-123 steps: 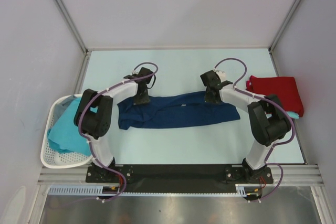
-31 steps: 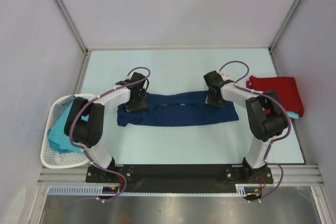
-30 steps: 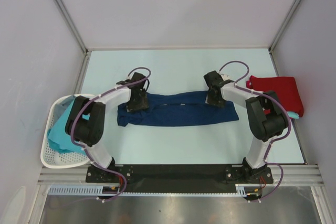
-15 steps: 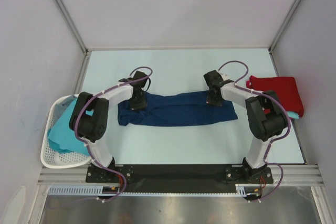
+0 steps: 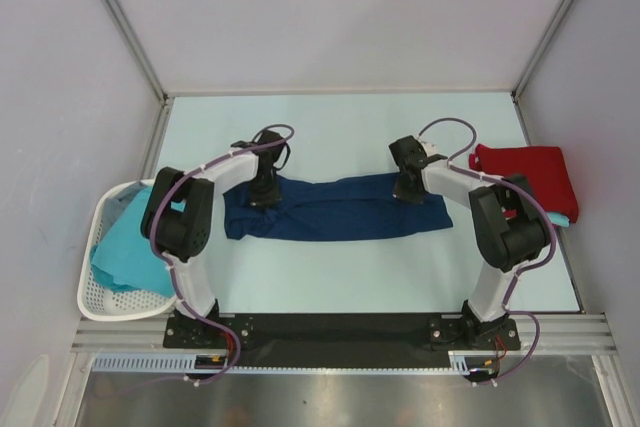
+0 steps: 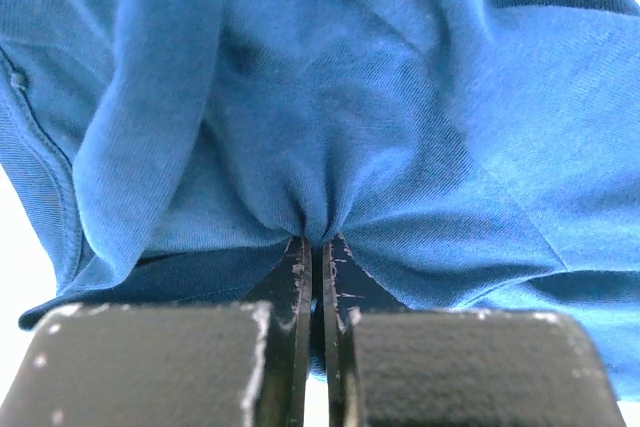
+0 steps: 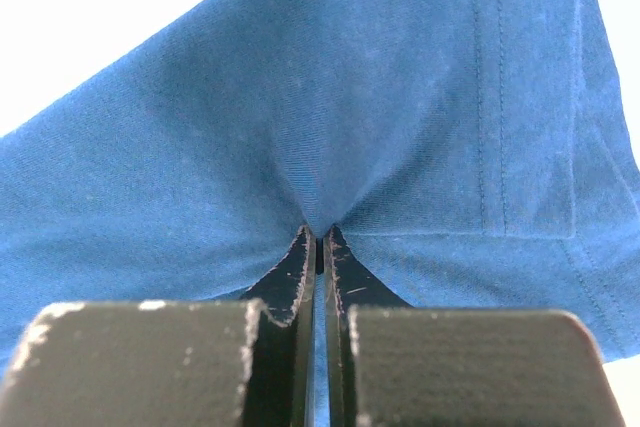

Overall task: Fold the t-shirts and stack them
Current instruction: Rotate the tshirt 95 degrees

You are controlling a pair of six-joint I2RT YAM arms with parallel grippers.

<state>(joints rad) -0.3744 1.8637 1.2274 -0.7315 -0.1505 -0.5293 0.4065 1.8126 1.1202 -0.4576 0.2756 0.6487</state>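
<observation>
Navy cloth fills both of your wrist views. In the top view, the navy t-shirt point(image 5: 335, 209) lies as a long, rumpled band across the middle of the pale tabletop point(image 5: 340, 127), running from centre left to centre right.

Your left end effector point(image 5: 263, 190) sits on the band's upper left edge. In the left wrist view it is pinched tight on a gathered fold of the cloth. Your right end effector point(image 5: 408, 187) sits on the band's upper right edge and is likewise clamped on a pinch of the same shirt. A double-stitched hem point(image 7: 485, 97) runs down the right side of the right wrist view.

At the right edge of the top view, a red t-shirt point(image 5: 525, 175) lies folded on a turquoise t-shirt point(image 5: 562, 217), whose corner shows at its lower right. A second turquoise t-shirt point(image 5: 125, 247) lies crumpled in the white basket point(image 5: 95, 292) at lower left, beside the left arm.
</observation>
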